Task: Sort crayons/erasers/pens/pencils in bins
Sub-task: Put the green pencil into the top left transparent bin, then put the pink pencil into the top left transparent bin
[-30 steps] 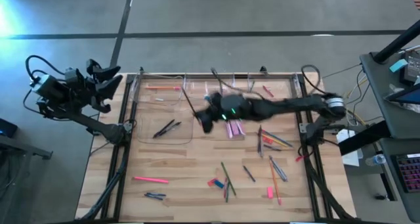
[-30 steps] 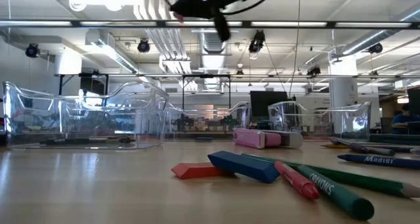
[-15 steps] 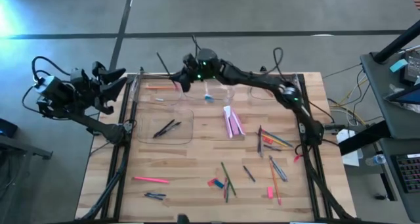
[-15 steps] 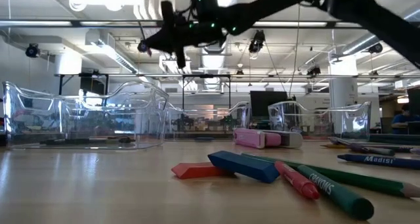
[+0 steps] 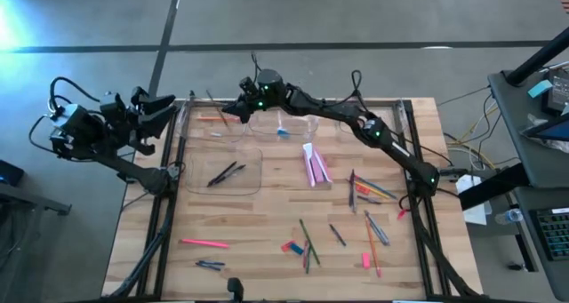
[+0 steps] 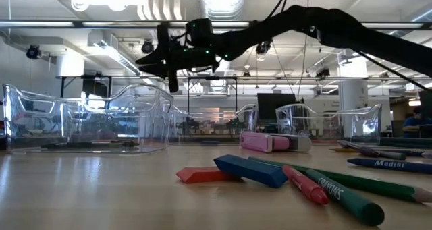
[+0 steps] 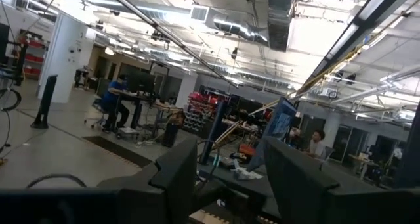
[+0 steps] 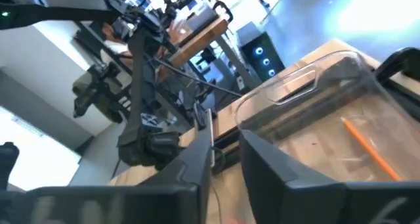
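1. High view: the right arm reaches far across the table, and the right gripper [image 5: 233, 107] hangs over the far-left bin [image 5: 216, 125], which holds an orange pencil [image 5: 212, 119]. I judge this the drop step of one sorting round. From above I cannot tell whether anything is held there. The left gripper [image 5: 151, 113] waits off the table's left edge, raised and idle. Next to it on the table lies a wider bin [image 5: 253, 161] with dark pens [image 5: 225, 172]. Pink erasers [image 5: 314, 163] lie mid-table; more sticks lie scattered towards the right and near edges, so much sorting remains.

2. Low view: the right gripper [image 6: 169, 61] hovers well above the clear bins, fingers pointing sideways. A red eraser [image 6: 201, 175] and a blue eraser [image 6: 250, 170] lie touching in the foreground, with crayons [image 6: 324, 186] just beside them. The next move calls for a retreat back to this loose pile and a fresh pick.

3. Left wrist view: its two fingers [image 7: 177, 178] stand apart with nothing between them, pointing into the room.

4. Right wrist view: its fingers [image 8: 193, 168] show a narrow gap and a thin stick visible between them. Beyond lies the bin, the orange pencil inside on its floor.
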